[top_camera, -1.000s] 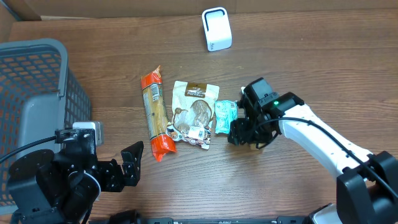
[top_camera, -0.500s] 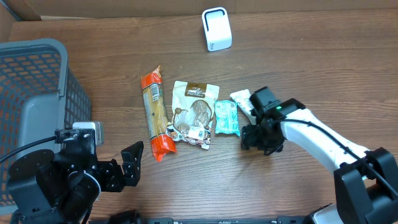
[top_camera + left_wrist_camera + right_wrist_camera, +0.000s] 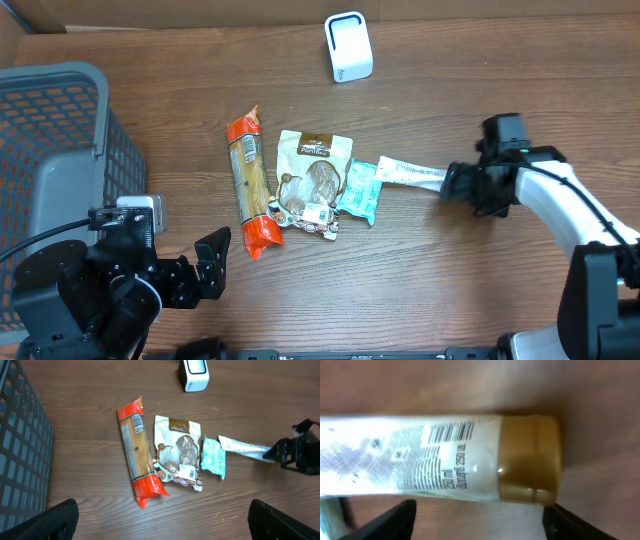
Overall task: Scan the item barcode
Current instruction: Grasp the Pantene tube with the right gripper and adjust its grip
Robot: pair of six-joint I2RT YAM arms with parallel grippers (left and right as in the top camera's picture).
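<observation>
Bare desk (image 3: 500,80) is lying open between scanner (image 3: 348,46) and packets (image 3: 313,185); the basket (image 3: 60,130) is walling off the left side.

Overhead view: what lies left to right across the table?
grey plastic mesh basket → long orange-ended pasta packet → brown-and-white snack pouch → small teal packet → white plastic tube

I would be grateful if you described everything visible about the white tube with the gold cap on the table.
The white tube is a soft-looking plastic squeeze tube with a gold cap and a flattened tail. Near the cap it carries a barcode, "250 ml" and fine black print, facing the right wrist camera. It lies flat on the wooden table, cap toward the right gripper, tail by the teal packet; whether those touch is unclear. The gripper's open fingers do not clamp it.
</observation>
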